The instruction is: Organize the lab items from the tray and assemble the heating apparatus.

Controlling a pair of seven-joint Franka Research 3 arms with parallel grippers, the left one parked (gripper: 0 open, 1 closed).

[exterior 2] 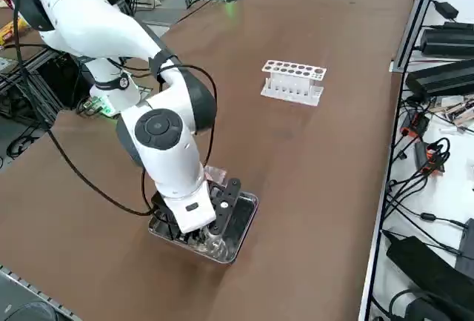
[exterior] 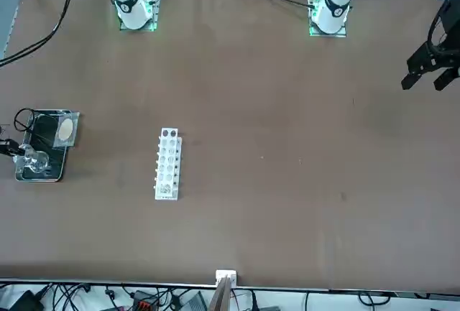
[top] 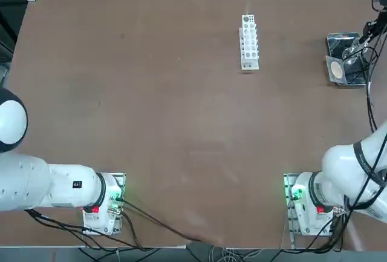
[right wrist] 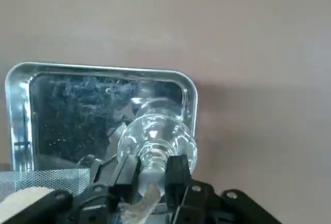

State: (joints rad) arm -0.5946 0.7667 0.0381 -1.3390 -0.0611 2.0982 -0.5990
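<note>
Three items share one tray at the table's far right edge, well apart from the white rack. From largest to smallest: the shiny tray itself, with its raised rim; the grey mesh with its beige centre, lying at one end of the tray and partly over its rim; the clear glass burner, standing at the other end; and the thin wire tripod, which I can only make out as a black loop at the tray's edge from across the table. I judge my step to be taking the burner out first. To do it well I should hold it by the narrow neck rather than the round belly, keep it upright, and lift straight up until it clears the rim before carrying it sideways, since glass slips and the mesh lies close by. My pincer is low over the tray, pointing down, and its two fingers sit on either side of the burner's neck, narrowed almost onto it. I cannot tell whether they are gripping the glass firmly or only touching it.
</note>
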